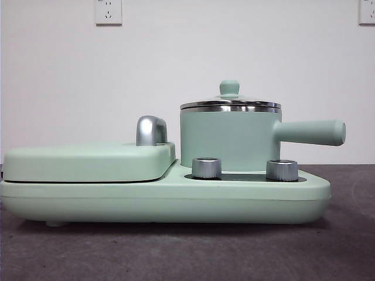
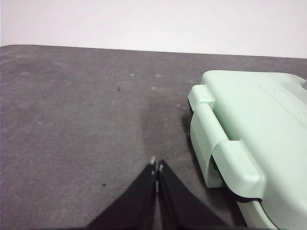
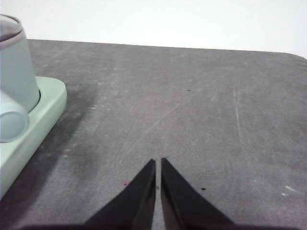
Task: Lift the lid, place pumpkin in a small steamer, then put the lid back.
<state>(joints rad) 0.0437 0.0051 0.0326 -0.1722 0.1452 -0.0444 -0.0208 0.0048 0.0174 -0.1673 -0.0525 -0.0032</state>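
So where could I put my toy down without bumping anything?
The dark grey tabletop is bare beside the mint-green steamer pot's straight handle, and also left of the flat mint-green griddle cover. The appliance base is crowded with two steel knobs.

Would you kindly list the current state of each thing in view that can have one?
lid: closed, seated on the small steamer.
small steamer: covered, upright on the cooker base.
griddle cover: shut flat.
left gripper: shut, empty, above the mat.
right gripper: shut, empty, above the mat.
pumpkin: not in view.
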